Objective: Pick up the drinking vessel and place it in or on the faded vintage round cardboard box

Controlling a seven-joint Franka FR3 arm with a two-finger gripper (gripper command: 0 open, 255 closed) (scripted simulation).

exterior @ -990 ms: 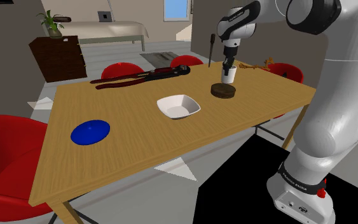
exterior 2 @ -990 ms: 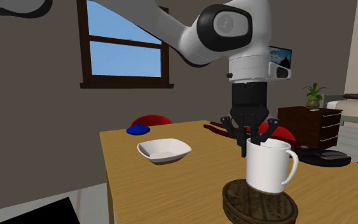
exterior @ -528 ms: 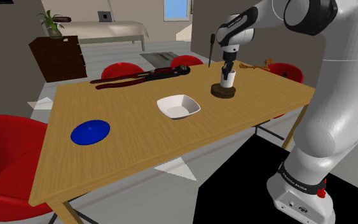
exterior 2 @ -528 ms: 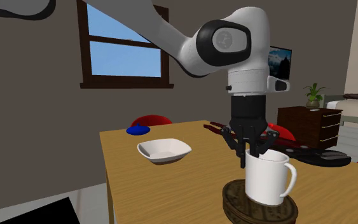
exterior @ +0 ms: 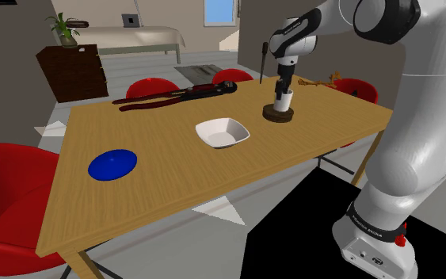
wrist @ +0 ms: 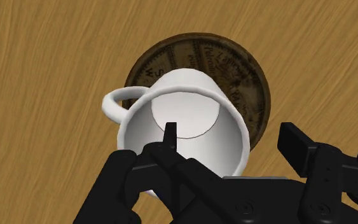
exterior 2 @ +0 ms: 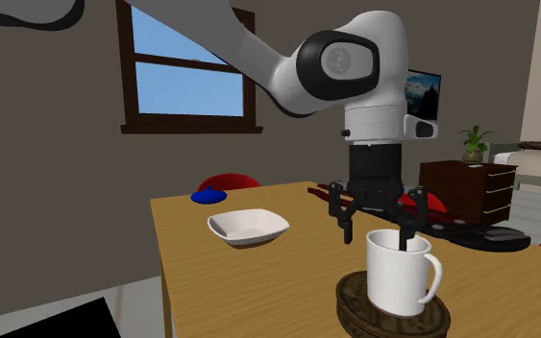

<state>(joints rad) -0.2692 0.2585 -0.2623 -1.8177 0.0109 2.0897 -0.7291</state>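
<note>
**A:** Where is the mug [exterior 2: 400, 274] in relation to the claw [exterior 2: 377, 226]?

**B:** Directly below it. The mug stands upright on the round brown box [exterior 2: 352, 296], mouth up, so its long axis runs along the claw's own line.

**A:** Is the claw clamped on it?

**B:** No, the fingers stand apart. In the wrist view one fingertip [wrist: 169, 132] hangs inside the rim and the other is outside the wall, so the wall lies between them with a gap on each side.

**A:** So what does the next move depend on?

**B:** I'd say a straight lift. Any sideways drift would push the inner finger into the wall and could tip the mug off the box.

**A:** Is the handle [exterior 2: 434, 278] in the way?

**B:** It sticks out to the second exterior view's right, away from both fingers.

**A:** How much room is there?

**B:** It's open above. The white bowl [exterior: 223, 132] is well apart on the table [exterior: 158, 198]. The box sits towards the table's far side, so there is less margin there.
</note>
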